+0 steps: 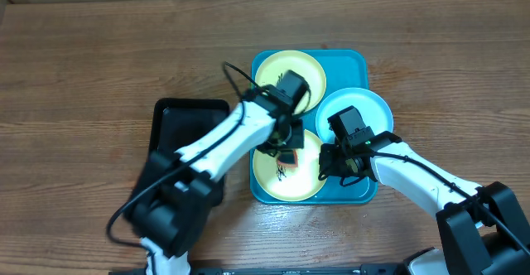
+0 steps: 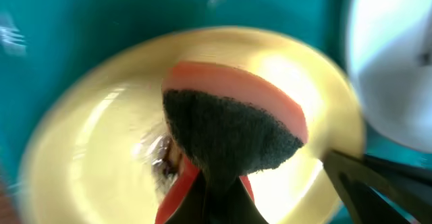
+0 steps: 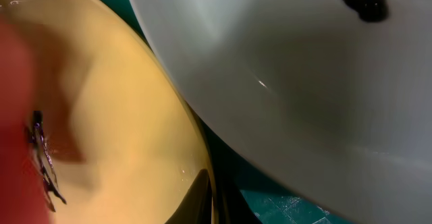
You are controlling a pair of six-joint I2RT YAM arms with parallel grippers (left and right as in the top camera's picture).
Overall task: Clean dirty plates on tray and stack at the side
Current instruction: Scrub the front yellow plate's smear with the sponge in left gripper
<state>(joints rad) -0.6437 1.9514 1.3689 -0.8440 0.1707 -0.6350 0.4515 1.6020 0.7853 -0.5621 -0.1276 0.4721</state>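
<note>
overhead: bright, even light, left arm motion-blurred, soft shadows on table (image 1: 83, 60) | left wrist: heavy motion blur, glare on yellow plate (image 2: 94, 140), sponge (image 2: 233, 133) soft | right wrist: very close, plates mostly in focus, small glints on pale plate (image 3: 304, 89), red smear at left edge

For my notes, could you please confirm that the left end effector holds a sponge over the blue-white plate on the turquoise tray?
Not quite: the sponge in the left end effector is over a yellow plate, not the blue-white plate, as the left wrist view shows. The turquoise tray is right.

Plates (image 1: 286, 66) and two arms (image 1: 232, 134) crowd the tray (image 1: 356, 60); far table (image 1: 124, 43) free.
</note>
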